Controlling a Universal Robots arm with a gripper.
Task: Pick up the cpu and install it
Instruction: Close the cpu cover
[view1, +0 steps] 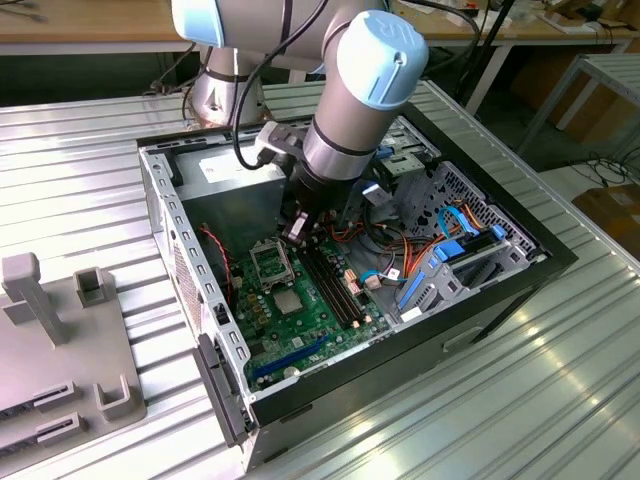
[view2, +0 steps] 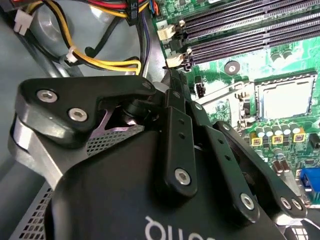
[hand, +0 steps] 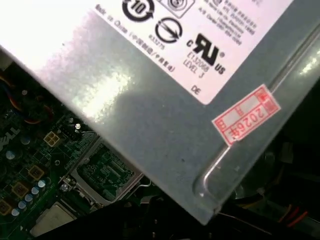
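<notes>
Silver-grey, the cpu lies flat on the green motherboard, in the black-framed socket. Above the socket hangs the gripper, inside the open computer case; its jaws are shut. Beside it sits the grey power supply with its white label

Matt silver-grey metal cpu on glossy green motherboard; ribbed shiny metal table.
</notes>
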